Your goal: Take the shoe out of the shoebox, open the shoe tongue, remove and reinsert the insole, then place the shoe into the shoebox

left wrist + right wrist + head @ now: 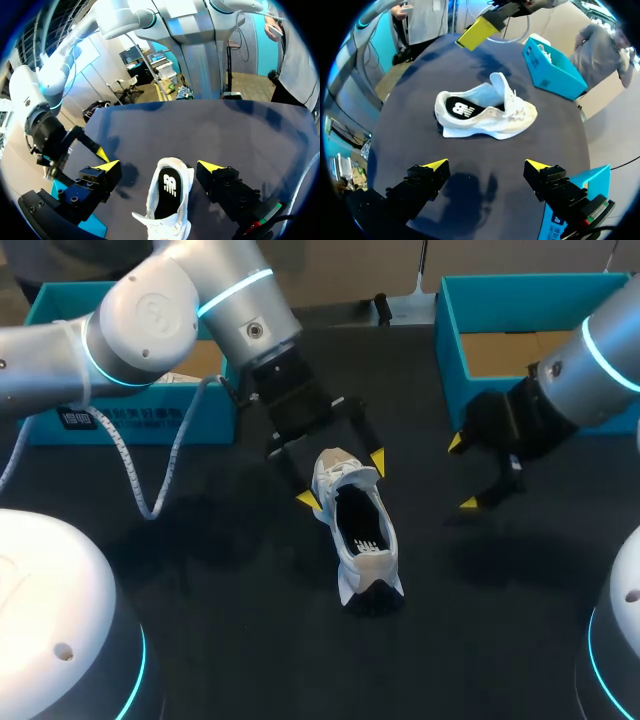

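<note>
Left wrist view cuts off toe of shoe (pixel 169 192)

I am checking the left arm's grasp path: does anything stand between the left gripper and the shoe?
Nothing visible does. The open left gripper straddles the shoe, one finger on each side, with only bare table in the gaps.

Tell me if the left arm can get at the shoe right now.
Probably yes. The left gripper hangs open over the laced end of the shoe, one finger on either side, with nothing between them and it. The right gripper stands off to the side, clear of the way.
</note>
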